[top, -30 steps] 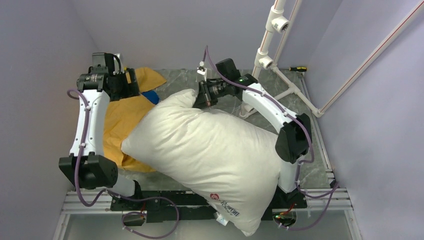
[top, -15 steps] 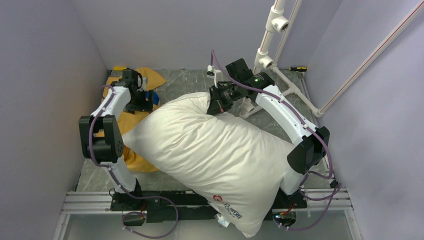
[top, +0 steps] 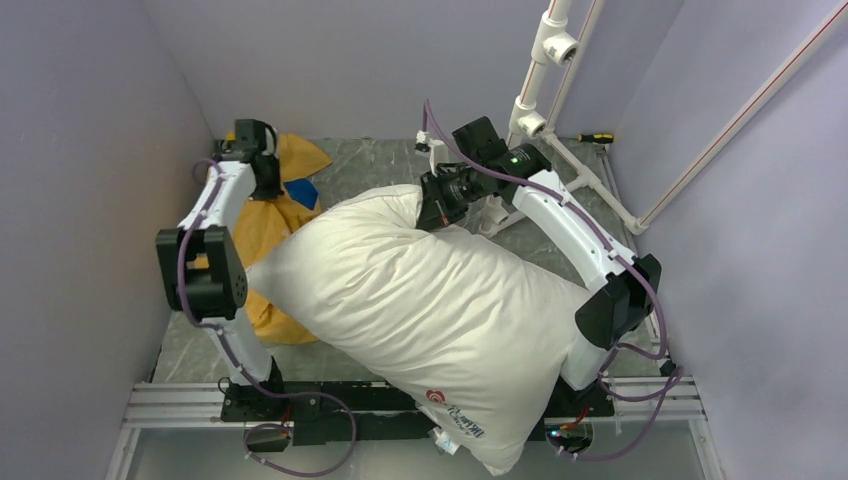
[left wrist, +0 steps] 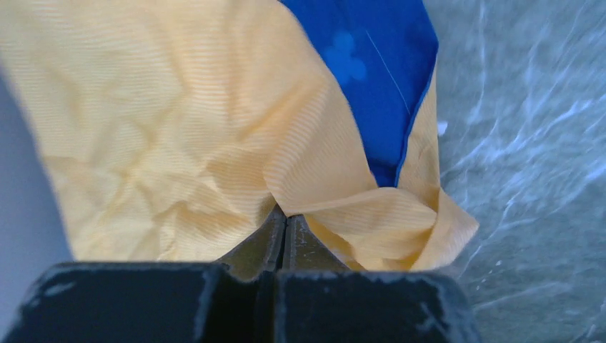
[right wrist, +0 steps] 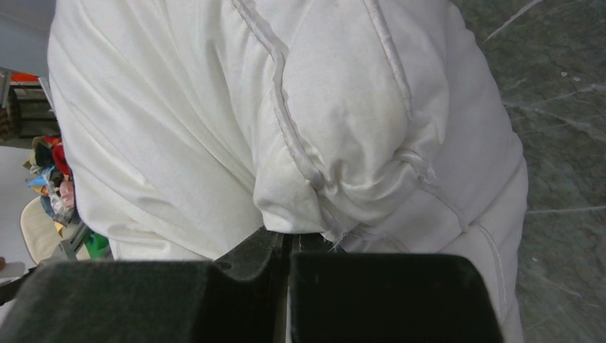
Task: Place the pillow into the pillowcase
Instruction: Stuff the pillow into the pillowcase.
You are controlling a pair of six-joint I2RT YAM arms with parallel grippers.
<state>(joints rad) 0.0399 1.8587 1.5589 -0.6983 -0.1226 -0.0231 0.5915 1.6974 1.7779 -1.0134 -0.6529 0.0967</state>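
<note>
The big white pillow point(top: 430, 310) lies diagonally across the table, its red logo end hanging over the near edge. My right gripper point(top: 432, 212) is shut on the pillow's point(right wrist: 286, 121) far corner; in the right wrist view that gripper point(right wrist: 291, 237) pinches the seam. The pillowcase point(top: 255, 225) lies at the far left, orange side up with a blue patch showing, partly under the pillow. My left gripper point(top: 268, 190) is shut on an orange fold of the pillowcase point(left wrist: 179, 143) near its blue inside; in the left wrist view the left gripper point(left wrist: 286, 218) has its jaws pressed together on the cloth.
A white pipe frame point(top: 548, 90) stands at the back right on the grey marble-look table point(top: 370, 160). A screwdriver point(top: 593, 138) lies by the back wall. Purple walls close in on the left, back and right.
The left gripper has closed on the pillowcase's orange fold after moving down. The right arm, holding the pillow corner, has barely moved since half a second ago.
</note>
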